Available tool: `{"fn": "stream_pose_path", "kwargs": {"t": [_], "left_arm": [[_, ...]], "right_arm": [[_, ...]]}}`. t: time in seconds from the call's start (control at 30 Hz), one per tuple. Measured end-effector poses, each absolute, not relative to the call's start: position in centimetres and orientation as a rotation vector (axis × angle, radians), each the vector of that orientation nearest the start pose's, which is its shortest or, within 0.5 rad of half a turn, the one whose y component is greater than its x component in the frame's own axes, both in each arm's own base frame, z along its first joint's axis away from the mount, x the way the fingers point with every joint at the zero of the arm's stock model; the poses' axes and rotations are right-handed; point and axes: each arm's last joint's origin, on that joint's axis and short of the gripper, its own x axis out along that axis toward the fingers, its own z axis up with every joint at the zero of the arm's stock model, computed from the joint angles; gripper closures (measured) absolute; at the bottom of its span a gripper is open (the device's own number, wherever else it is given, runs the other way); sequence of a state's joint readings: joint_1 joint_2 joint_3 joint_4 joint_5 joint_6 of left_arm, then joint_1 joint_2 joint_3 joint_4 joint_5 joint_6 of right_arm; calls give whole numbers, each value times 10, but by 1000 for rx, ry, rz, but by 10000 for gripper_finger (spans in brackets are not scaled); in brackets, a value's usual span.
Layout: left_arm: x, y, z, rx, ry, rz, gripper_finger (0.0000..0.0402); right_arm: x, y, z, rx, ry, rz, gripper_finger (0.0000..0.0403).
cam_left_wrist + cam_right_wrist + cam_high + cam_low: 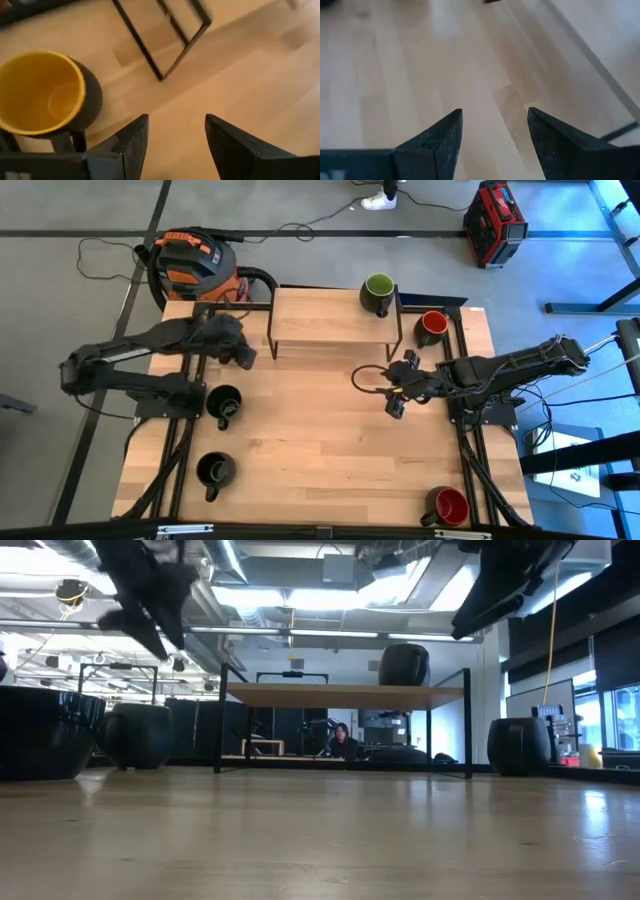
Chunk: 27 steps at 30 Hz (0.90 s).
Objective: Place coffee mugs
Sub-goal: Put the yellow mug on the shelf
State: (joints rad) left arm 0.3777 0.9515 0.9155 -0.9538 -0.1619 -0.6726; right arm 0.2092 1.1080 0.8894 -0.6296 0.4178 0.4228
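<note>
Near edge of the counter [320, 470]: red-lined mug [449, 506] at the right corner, black mug [214, 471] at the left; second black mug [224, 404] farther up the left edge. Mid-counter: right hand [394, 404] spread, empty. Left hand [176, 142] spread, empty, that second black mug, yellow-lined, just beside it near the shelf [332, 317]. Far edge: green-lined mug [378, 294] on the shelf, red-lined mug [431, 328] beside it. Judgement: one placed, four left. Pale wood planks; shop vacuum [195, 268] beyond.
</note>
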Motion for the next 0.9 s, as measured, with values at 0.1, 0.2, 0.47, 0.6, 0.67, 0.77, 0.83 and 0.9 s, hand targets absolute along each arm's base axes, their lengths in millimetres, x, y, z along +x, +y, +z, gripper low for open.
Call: {"fn": "stream_pose_path", "kwargs": {"t": [0.1,0.2,0.47,0.6,0.67,0.77,0.83,0.9], "left_arm": [[154,87,280,-738,874,783,212],[151,106,273,-746,924,749,212],[131,133,267,-718,1094,829,212],[132,143,266,-632,1178,773,212],[133,147,262,-568,1231,717,212],[135,152,255,-471,1316,653,212],[138,155,251,-436,1352,608,212],[140,157,247,-426,1377,583,212]], "right_arm": [[214,33,275,194,726,-411,189],[214,32,275,232,710,-443,189],[212,31,273,201,726,-467,189],[209,31,271,147,777,-452,189],[208,30,270,130,799,-452,189],[206,30,268,105,822,-449,189],[206,30,268,103,826,-449,189],[205,30,268,99,832,-450,189]]}}
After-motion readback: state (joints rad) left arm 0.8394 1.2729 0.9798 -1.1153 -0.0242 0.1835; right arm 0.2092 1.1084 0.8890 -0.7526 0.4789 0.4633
